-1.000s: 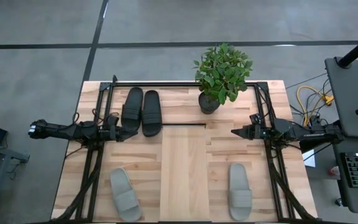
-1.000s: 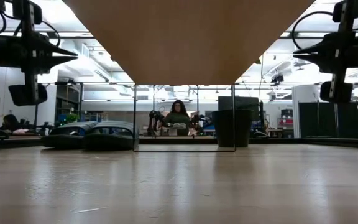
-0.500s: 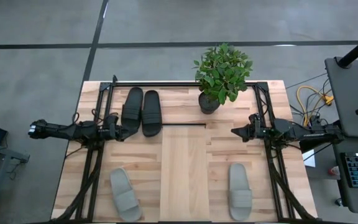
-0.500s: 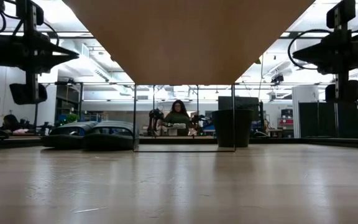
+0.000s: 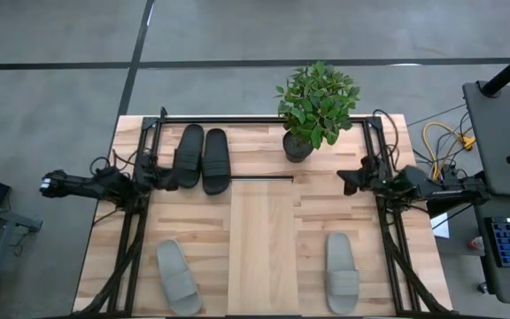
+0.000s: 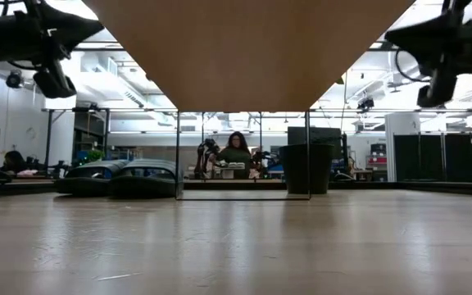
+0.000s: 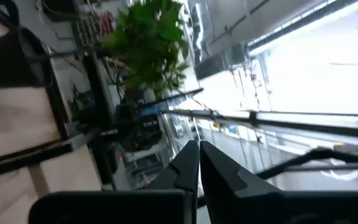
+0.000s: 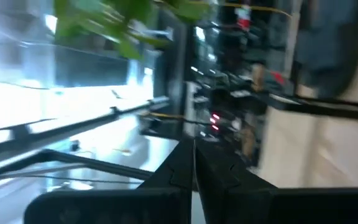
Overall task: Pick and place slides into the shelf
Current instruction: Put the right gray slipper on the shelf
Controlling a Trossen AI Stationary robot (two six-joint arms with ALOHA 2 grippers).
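The shelf (image 5: 262, 244), a pale plank panel, was taken as the landmark; it lay along the middle of the desk (image 5: 388, 142), its long axis running from the near edge toward the potted plant (image 5: 315, 105). No slide was found on it, so the task was judged barely begun.

The black pair of slides (image 5: 202, 159) was set side by side beyond the shelf's far-left corner, both long axes parallel to the shelf's. One grey slide (image 5: 177, 276) was placed just left of the shelf near the front edge, slightly slanted; the other grey slide (image 5: 342, 272) was placed to the shelf's right, parallel to it.

The left pincer (image 5: 165, 174) was held above the desk to the left of the shelf's far end, just beside the outer black slide, with its tip pointed toward that pair. It was therefore judged the nearer arm for the black slides, which would be met across their width. In the left wrist view its fingers (image 7: 188, 168) were seen pressed together, with nothing between them.

The right pincer (image 5: 347, 180) was held aloft right of the shelf's far end, near the plant pot, well apart from any slide. Its fingers (image 8: 182, 163) were likewise closed and empty.
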